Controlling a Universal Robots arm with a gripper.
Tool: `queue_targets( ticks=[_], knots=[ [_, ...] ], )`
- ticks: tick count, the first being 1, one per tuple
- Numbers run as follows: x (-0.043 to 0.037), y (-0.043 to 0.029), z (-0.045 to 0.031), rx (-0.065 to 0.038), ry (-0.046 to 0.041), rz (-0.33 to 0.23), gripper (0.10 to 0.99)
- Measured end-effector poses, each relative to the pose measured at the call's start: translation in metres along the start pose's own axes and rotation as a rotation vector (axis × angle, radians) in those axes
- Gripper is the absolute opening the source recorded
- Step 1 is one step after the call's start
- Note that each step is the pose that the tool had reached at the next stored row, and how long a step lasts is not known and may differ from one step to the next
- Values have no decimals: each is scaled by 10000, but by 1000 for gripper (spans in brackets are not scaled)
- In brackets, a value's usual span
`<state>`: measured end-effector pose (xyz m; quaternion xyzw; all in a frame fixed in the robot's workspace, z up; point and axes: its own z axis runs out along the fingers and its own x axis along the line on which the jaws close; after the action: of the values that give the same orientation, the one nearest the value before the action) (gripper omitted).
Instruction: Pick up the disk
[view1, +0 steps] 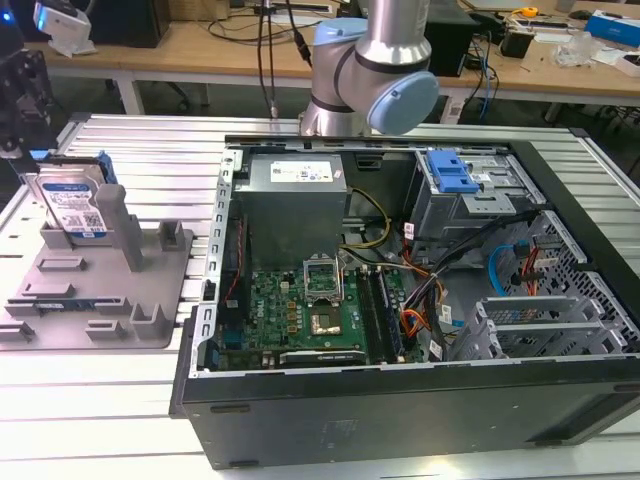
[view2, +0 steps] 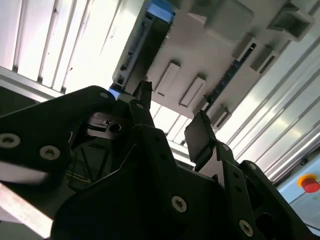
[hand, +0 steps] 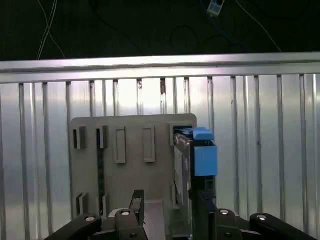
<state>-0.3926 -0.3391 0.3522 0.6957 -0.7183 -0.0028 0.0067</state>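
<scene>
The disk stands upright in a slot of the grey holder at the exterior view's left, its white-and-blue label facing the camera and a blue rail along its edge. In the first wrist view I look down on the disk edge-on, with the blue rail beside it. My gripper is open above the holder, and the disk's top edge lies close to one finger. In the second wrist view the gripper hangs apart from the disk, touching nothing.
An open black computer case fills the middle and the exterior view's right, with a grey power-supply box and a blue drive bracket inside. Everything rests on a ribbed metal table. The arm's base rises behind the case.
</scene>
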Motion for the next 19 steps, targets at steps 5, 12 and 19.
queue_targets(
  ticks=[5,12,19],
  knots=[
    [-186,53,13,11,5,-5,541],
    [-239,215,47,21,40,-33,541],
    [-239,215,58,21,54,-45,541]
  ],
)
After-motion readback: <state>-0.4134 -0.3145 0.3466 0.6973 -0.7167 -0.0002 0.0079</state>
